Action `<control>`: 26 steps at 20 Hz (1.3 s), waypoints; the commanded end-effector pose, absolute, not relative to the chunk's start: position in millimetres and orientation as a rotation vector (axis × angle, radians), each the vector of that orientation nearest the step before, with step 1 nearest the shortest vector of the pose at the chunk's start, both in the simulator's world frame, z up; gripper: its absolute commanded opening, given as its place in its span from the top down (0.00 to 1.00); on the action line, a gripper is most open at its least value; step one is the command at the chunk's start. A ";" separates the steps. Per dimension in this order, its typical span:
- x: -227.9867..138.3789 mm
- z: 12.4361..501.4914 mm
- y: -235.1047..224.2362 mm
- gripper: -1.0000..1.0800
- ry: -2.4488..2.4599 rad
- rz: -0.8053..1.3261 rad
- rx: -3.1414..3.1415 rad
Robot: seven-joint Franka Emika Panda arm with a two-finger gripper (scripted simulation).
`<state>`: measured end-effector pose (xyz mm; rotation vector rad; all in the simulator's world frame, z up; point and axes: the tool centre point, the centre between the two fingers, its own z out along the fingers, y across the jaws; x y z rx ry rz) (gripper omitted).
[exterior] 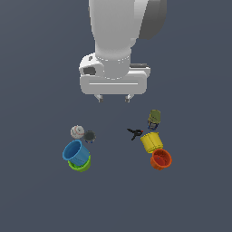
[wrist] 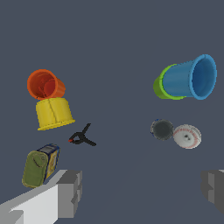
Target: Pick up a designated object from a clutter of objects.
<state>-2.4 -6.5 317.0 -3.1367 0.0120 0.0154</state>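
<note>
Hand (exterior: 113, 98): mine, fingers spread, grasping nothing, high above the tabletop (exterior: 36, 199). Baseball (exterior: 77, 132): white, red-stitched, touching the dark grey ball (exterior: 89, 135), just beside the blue cup (exterior: 75, 152). Likely light, firm, prone to rolling; I'd pinch across its middle.

Setting: simulated test scene, not real room. Evidence: flat, uniform dark grey-blue surface (exterior: 36, 199) filling both views, no walls, furniture or fixtures; smooth untextured white robot arm (exterior: 115, 31); flatly shaded small items, e.g. plain yellow plastic cup (exterior: 151, 142), lying loose on surface.
</note>
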 end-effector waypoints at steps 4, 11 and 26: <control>-1.6 319.7 -6.6 0.04 0.014 0.010 -3.132; 1.1 331.0 -6.2 0.04 0.022 -0.013 -3.113; 9.4 286.0 -45.1 0.04 -0.063 -0.014 -3.107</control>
